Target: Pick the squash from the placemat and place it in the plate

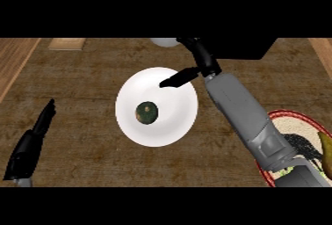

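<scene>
The squash [147,112] lies in the plate [178,127], just below the right robot hand [194,72], whose relaxed fingers hold nothing. Withdrawing low could nudge the plate along the bench [84,145].

Placemat [295,117] half under forearm

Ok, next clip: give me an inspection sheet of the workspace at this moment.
Surface: brown mottled counter top, wooden strips along its side edges.
Job's things: small dark green round squash lies in the white round plate; red-rimmed round placemat at the view's right, partly hidden by the forearm.
Clutter: yellowish object on the placemat; pale object and dark box at the far edge.
Hands: right hand over the plate's far rim, fingers relaxed, holding nothing; left hand resting open at the view's left.
Cables: nothing seen.
Surroundings: nothing seen.
</scene>
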Tool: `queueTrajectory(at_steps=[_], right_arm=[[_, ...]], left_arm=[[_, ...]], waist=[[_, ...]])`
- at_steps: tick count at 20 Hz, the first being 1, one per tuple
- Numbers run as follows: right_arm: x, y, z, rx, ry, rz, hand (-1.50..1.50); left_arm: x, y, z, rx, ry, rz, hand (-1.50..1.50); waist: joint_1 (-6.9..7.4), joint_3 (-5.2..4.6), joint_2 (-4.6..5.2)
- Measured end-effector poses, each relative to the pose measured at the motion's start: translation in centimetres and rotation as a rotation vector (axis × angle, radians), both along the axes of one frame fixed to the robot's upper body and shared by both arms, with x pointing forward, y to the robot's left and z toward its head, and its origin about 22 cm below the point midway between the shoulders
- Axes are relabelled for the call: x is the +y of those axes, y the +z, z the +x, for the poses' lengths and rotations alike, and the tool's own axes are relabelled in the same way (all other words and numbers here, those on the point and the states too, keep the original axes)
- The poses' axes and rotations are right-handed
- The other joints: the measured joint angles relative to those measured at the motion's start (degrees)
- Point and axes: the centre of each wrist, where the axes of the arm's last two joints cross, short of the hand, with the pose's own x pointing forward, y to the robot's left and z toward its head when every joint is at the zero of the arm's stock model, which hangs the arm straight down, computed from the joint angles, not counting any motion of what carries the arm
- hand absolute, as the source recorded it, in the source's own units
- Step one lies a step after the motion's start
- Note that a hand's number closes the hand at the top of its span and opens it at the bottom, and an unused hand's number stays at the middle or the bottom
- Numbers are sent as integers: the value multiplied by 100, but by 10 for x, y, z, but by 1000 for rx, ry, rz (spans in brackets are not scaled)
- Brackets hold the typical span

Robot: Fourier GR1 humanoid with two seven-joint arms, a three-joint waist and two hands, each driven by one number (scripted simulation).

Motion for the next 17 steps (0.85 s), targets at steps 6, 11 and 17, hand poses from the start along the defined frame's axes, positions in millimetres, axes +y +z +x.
queueTrajectory(at_steps=[6, 11, 17], right_arm=[[-79, -4, 15, -14, -10, 139, -150], [-129, -8, 17, -66, 1, 158, -150], [-172, -4, 16, -88, 2, 145, -150]], left_arm=[[-4, 2, 0, 1, -6, 4, 0], [-2, 4, 4, -2, -17, -1, 0], [-11, -1, 6, -7, -17, 1, 0]], waist=[[38, 3, 30], [79, 4, 54], [152, 8, 84]])
